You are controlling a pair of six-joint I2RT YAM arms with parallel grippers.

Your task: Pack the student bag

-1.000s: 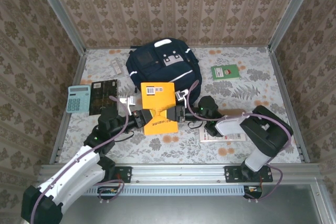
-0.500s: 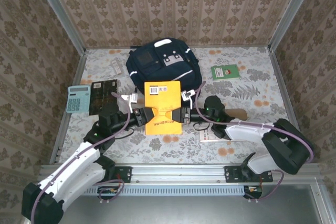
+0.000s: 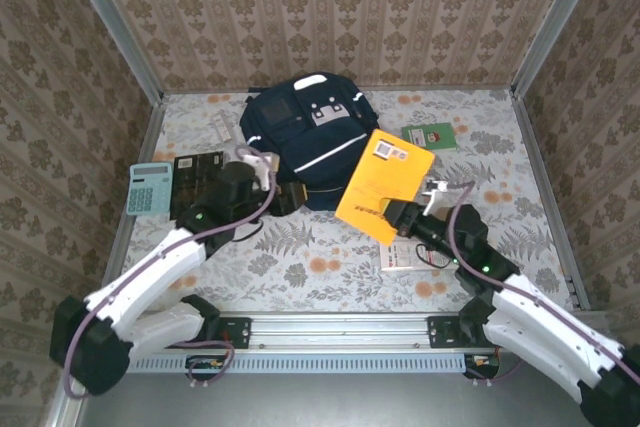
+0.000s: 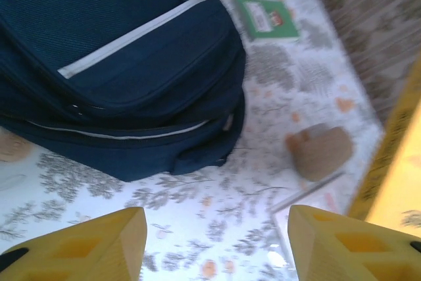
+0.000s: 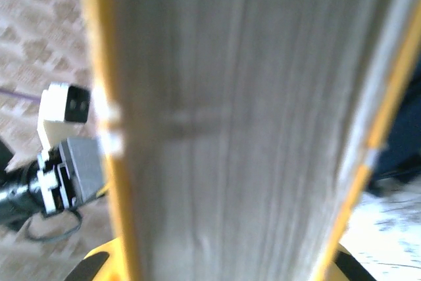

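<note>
The student bag, navy blue with a white stripe, lies at the back middle of the table and appears again in the left wrist view. My right gripper is shut on the lower edge of an orange-yellow book, holding it tilted above the table just right of the bag. The book's page edges run straight up between that gripper's jaws. My left gripper hovers at the bag's near edge. In its own wrist view the left gripper is open, with only tablecloth between its yellow fingers.
A calculator and a black flat item lie at the left. At the back right is a green booklet. A white booklet lies under my right arm. A brown object rests right of the bag.
The left gripper opened, let go of the book and moved back to the bag's near edge. The right gripper closed on the book and carried it right, tilting it up.
</note>
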